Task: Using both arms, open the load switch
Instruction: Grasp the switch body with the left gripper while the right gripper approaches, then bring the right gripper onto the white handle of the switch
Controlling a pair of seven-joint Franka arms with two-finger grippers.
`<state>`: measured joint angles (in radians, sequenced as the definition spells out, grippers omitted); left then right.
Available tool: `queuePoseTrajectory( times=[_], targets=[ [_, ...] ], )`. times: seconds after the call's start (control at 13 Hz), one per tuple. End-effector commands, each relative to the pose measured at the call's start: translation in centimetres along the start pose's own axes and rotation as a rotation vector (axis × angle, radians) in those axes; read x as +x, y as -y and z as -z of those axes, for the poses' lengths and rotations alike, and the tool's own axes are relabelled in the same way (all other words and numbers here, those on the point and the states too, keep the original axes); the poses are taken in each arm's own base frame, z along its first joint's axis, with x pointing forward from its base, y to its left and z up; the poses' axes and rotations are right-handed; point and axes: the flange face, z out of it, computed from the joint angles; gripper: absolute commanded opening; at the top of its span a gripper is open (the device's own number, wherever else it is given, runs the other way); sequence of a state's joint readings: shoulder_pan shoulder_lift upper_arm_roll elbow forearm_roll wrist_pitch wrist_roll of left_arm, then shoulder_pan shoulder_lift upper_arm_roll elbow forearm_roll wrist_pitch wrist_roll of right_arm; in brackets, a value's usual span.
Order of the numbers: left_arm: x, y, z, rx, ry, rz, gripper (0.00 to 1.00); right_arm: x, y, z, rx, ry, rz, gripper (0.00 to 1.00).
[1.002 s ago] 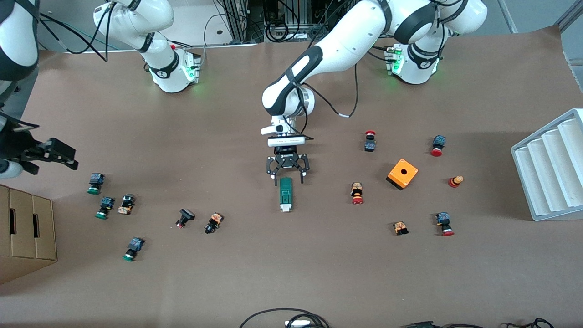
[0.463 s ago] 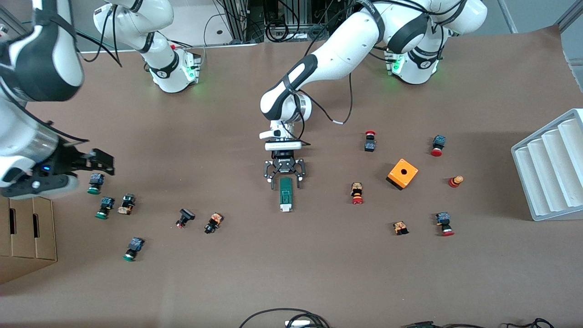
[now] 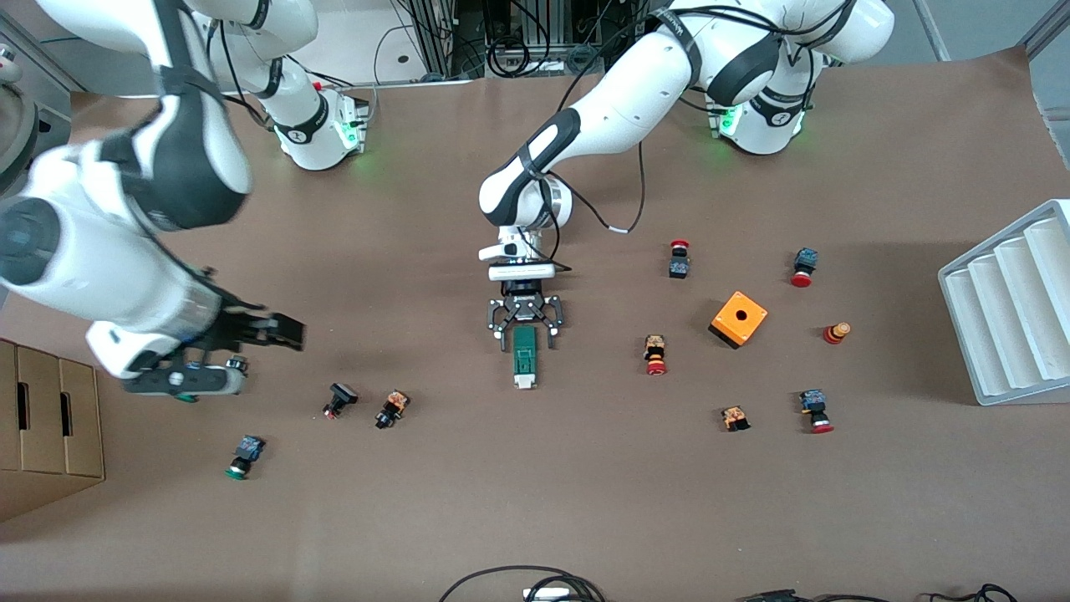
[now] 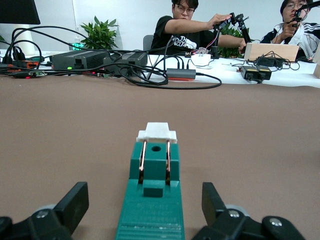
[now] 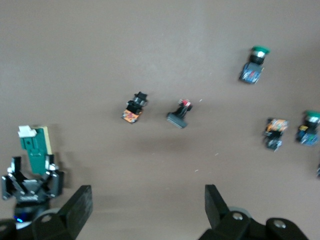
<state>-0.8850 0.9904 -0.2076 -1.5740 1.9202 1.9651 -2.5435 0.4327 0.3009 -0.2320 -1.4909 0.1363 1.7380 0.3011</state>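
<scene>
The load switch [image 3: 524,358] is a slim green block with a white end piece, lying flat at the table's middle with the white end toward the front camera. My left gripper [image 3: 526,336] is down at its green end, open, one finger on each side and apart from it. The left wrist view shows the load switch [image 4: 152,195] running between the fingers of the left gripper [image 4: 144,201]. My right gripper [image 3: 272,329] hangs open and empty over the table toward the right arm's end. The right wrist view shows the right gripper [image 5: 146,199] above scattered push-buttons on the table, with the load switch [image 5: 34,147] off to one side.
Small push-buttons lie scattered, two of them [image 3: 339,398] [image 3: 392,408] between the right gripper and the switch. An orange box with a hole [image 3: 739,318] and a white rack [image 3: 1011,309] stand toward the left arm's end. A cardboard box [image 3: 46,426] sits at the right arm's end.
The right arm has swung in from the table's edge toward the middle, gripper open. The left gripper has edged onto the switch's green end, so its fingers now straddle it.
</scene>
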Motion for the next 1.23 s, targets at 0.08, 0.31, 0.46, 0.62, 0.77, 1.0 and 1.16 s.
queuePoseTrajectory(
  times=[0.08,0.31,0.46,0.62,0.77,1.0,1.16],
  targets=[
    [0.1,-1.0,-0.5,-0.003,-0.032,0.012,1.0,0.2,7.9,-2.9,0.008,0.021,-0.253,1.0],
    [-0.1,-1.0,-0.6,-0.003,-0.032,0.012,1.0,-0.1,13.7,-8.0,-0.013,0.068,-0.52,1.0],
    [-0.9,-1.1,-0.9,0.0,-0.029,0.012,1.0,0.0,17.3,-11.8,0.011,0.09,-0.674,1.0],
    [-1.1,-1.4,-1.3,0.002,-0.031,0.018,1.0,-0.1,19.5,-15.0,0.052,0.106,-0.795,1.0],
    [-1.0,-1.5,-1.1,0.001,-0.029,0.02,1.0,0.0,21.0,-18.3,0.084,0.153,-0.935,1.0],
    [-1.5,-1.6,-0.3,0.021,-0.013,0.035,1.0,0.0,23.1,-22.1,0.148,0.216,-1.085,1.0],
    [-1.9,-1.9,0.8,0.031,-0.014,0.039,1.0,-0.2,24.4,-24.6,0.177,0.208,-1.157,0.97]
  ],
)
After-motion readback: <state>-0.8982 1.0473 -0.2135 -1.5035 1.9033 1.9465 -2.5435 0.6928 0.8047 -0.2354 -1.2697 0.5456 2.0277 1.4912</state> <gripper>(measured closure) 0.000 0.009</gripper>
